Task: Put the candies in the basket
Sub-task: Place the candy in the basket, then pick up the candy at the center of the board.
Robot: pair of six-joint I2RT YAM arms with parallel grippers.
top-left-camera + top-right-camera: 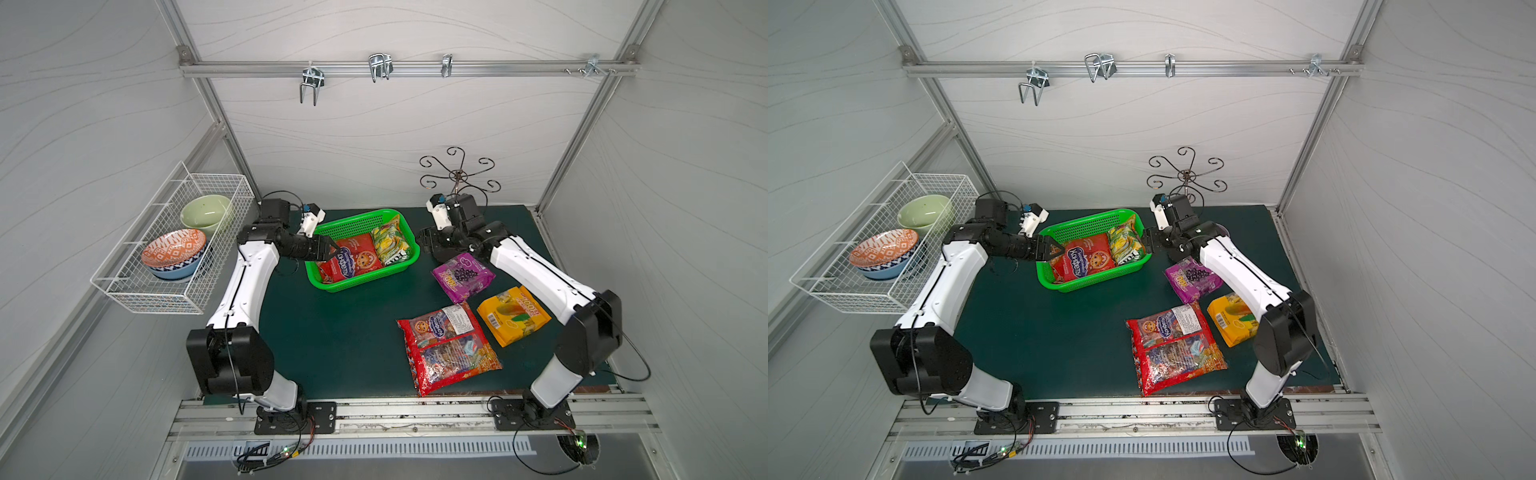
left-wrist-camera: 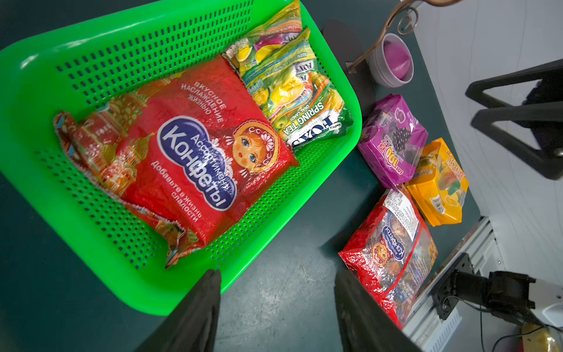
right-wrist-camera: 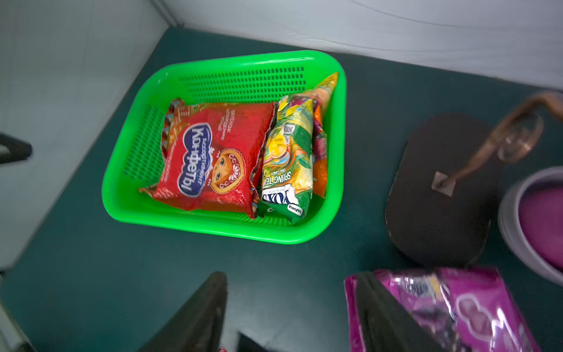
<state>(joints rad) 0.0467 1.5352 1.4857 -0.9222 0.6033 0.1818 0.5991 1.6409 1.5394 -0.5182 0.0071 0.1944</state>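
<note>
Purple candy bag: just beside my right end effector, outside its fingers.
Right state: released, empty.
Left end effector: released, at basket rim.

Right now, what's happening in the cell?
The robot is loading candy bags into the green basket. A red bag and two FOX'S bags are in; the purple bag, yellow-orange bag and other red bag lie on the mat. The left hand and right hand hover open and empty at opposite ends of the basket.
</note>
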